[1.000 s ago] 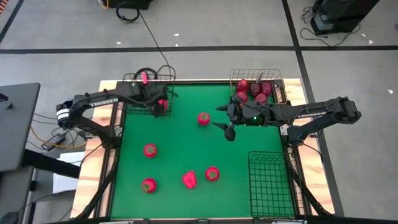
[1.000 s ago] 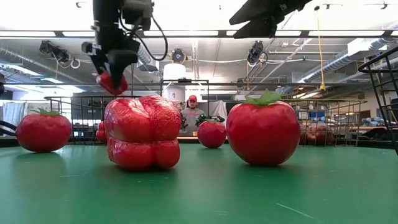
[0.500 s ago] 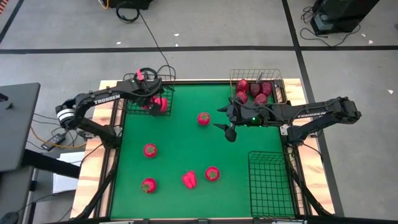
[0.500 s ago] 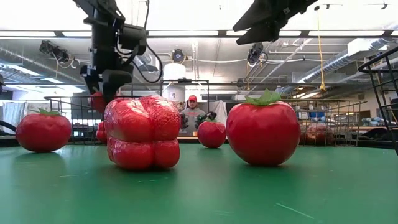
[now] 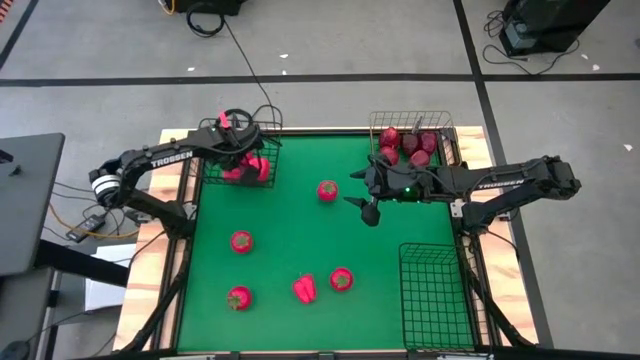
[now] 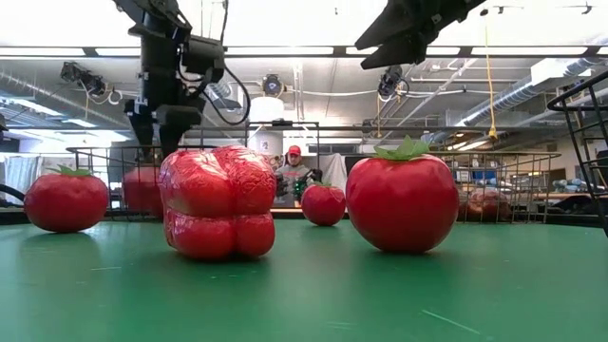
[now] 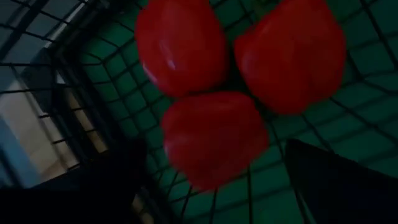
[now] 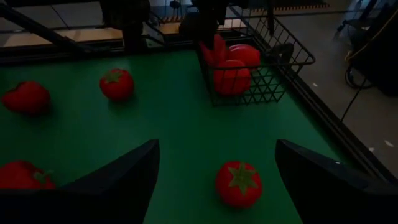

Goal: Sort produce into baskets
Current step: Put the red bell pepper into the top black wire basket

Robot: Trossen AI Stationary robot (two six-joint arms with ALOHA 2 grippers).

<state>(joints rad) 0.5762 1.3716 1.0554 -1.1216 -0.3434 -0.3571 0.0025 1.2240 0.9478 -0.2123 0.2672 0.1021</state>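
Note:
My left gripper (image 5: 243, 158) hangs open over the squarish black basket (image 5: 210, 150) at the table's far left. Three bright red peppers (image 7: 211, 137) lie on the basket's floor below the open fingers, which touch none of them. My right gripper (image 5: 365, 205) is open and empty above the green table, just right of a tomato (image 5: 327, 190); that tomato shows between its fingers in the right wrist view (image 8: 239, 183). Three more tomatoes (image 5: 241, 241) (image 5: 238, 297) (image 5: 341, 279) and one pepper (image 5: 305, 289) rest on the table.
The gold basket (image 5: 375, 125) at the far right holds several dark red apples (image 5: 410, 145). The long black basket (image 5: 435, 290) stands at the near right. In the low view a person (image 6: 293, 171) shows beyond the table.
My left gripper has carried a pepper toward the table's far left, over the squarish black basket, has come down and opened. The pepper has dropped and now lies in the basket beside the other peppers.

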